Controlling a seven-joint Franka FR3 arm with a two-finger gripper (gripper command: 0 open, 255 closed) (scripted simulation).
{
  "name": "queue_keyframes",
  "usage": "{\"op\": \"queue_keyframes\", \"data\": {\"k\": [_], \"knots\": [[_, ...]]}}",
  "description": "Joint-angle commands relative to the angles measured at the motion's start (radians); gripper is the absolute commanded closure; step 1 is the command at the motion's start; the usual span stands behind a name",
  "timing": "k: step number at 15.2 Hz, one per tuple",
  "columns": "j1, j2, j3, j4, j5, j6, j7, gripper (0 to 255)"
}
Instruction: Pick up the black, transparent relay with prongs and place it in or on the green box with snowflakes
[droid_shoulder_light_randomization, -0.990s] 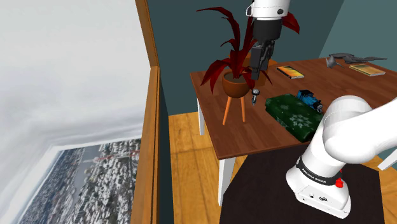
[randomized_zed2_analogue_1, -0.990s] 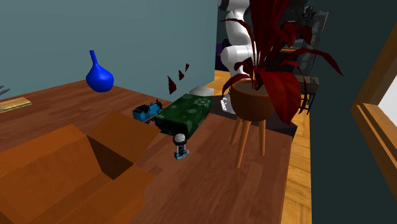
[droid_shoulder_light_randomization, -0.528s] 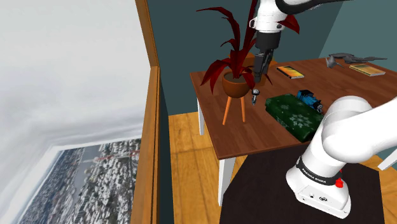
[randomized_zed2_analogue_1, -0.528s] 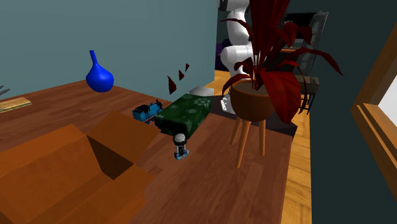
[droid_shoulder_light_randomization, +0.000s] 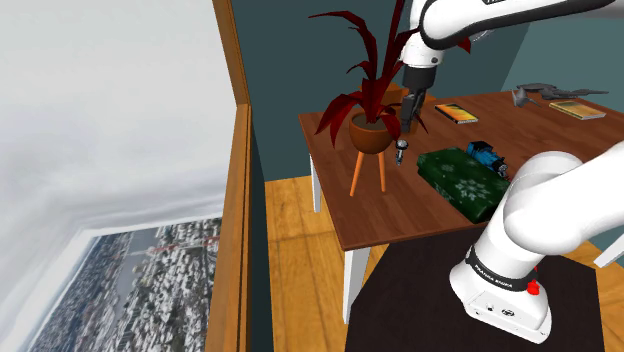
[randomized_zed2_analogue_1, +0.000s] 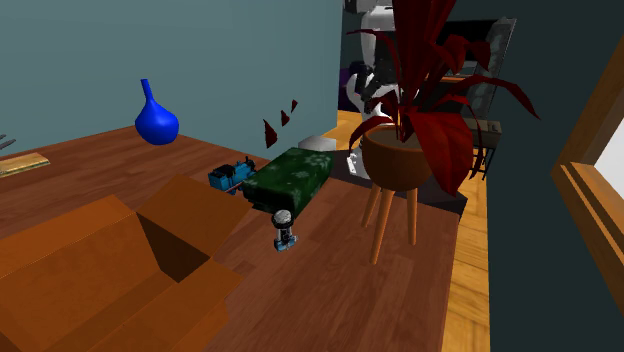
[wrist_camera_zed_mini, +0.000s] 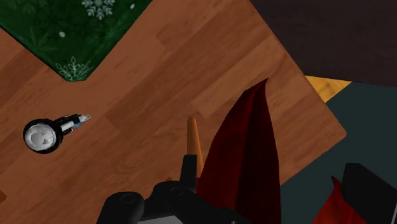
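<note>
The small black, clear-bodied relay with prongs (droid_shoulder_light_randomization: 401, 150) stands upright on the brown wooden tabletop (droid_shoulder_light_randomization: 395, 215). It sits between the dark green snowflake-patterned box (droid_shoulder_light_randomization: 460, 180) and the red-leaved plant in a brown pot on orange legs (droid_shoulder_light_randomization: 371, 133), touching neither. A blue toy train (droid_shoulder_light_randomization: 487, 153) lies just beside the box's far edge. The black gripper (droid_shoulder_light_randomization: 409, 120) hangs above the relay, clear of it, close against the red leaves. Whether it is apart or together cannot be told. Bare wood runs to the tabletop's near edge.

Shoulder view: high, behind stand (droid_shoulder_light_randomization: 410, 300), looks over counter (droid_shoulder_light_randomization: 380, 215). Second exterior: low, close, at counter level, faces arm (droid_shoulder_light_randomization: 545, 200). Wrist: looks down. All share box (wrist_camera_zed_mini: 57, 32), relay (wrist_camera_zed_mini: 46, 134).
</note>
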Motion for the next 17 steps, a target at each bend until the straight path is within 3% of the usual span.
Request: {"op": "queue_keyframes", "data": {"k": [1,10,14,17], "knots": [[-0.011,0.042,-0.046,-0.006,-0.022,0.056,-0.049,0],[-0.011,0.318,-0.249,0.07,-0.027,0.28,-0.276,0],[0.005,0.475,-0.336,0.139,0.04,0.366,-0.406,0],[0.011,0.608,-0.389,0.205,0.131,0.417,-0.523,0]]}}
